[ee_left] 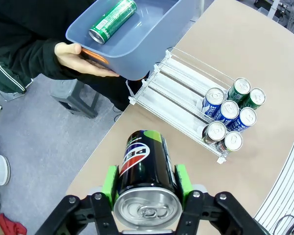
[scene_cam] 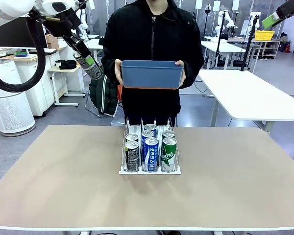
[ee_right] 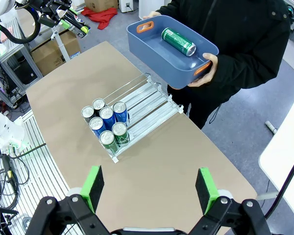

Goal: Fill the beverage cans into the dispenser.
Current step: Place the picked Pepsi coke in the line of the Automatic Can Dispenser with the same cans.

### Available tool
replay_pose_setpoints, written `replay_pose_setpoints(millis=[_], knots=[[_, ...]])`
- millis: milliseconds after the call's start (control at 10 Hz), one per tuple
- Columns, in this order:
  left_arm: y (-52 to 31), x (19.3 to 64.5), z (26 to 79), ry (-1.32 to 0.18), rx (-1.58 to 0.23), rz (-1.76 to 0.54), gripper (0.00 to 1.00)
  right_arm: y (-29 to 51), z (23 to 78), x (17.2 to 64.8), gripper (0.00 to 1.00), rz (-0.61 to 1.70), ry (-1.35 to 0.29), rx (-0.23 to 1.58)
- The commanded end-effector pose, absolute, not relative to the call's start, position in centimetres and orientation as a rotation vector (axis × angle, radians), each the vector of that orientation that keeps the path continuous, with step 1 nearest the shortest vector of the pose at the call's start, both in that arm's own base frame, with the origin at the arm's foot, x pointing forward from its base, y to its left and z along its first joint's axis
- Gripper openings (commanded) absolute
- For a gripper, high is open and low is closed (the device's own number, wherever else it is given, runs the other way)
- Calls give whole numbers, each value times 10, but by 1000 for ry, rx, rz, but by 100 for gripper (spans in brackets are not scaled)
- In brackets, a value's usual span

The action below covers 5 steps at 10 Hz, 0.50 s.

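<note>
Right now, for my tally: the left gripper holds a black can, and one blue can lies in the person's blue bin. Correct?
Not quite: the left wrist view shows a green can lying in the person's blue bin, not a blue one. The left gripper does hold a black can.

The held can (ee_left: 146, 166) has a glossy black printed shell and a bare silver metal top with a dull, brushed sheen. The green pads (ee_left: 109, 182) at its sides are matt and smooth. The dispenser (ee_left: 179, 90) has smooth white lanes and thin, bright wire dividers. The racked cans (scene_cam: 150, 152) have glossy printed sides in black-grey, blue and green, and shiny metal tops. The bin (scene_cam: 152, 74) is smooth matt blue plastic with orange handle inserts. The green can (ee_right: 178, 41) inside it is glossy with a metal end. The table (scene_cam: 63, 186) has an even, matt tan top. The person's jacket (scene_cam: 132, 39) is matt black cloth.
</note>
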<state>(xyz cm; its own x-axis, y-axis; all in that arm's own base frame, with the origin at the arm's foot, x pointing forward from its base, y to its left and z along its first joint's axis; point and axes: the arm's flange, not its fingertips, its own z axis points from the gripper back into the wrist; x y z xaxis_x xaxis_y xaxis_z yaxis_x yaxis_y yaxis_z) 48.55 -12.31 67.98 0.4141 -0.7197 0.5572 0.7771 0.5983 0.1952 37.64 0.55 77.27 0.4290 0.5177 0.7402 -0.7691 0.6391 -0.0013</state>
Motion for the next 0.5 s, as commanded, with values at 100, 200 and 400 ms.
replay_pose_setpoints(millis=[100, 200, 400], knots=[[-122, 485, 681, -656, -97, -939, 38, 6, 771, 376, 100, 826, -776, 367], [-123, 485, 680, -649, -99, -942, 58, 6, 771, 376, 100, 826, -776, 367], [-143, 474, 677, -567, -67, -874, 58, 6, 771, 376, 100, 826, -776, 367]])
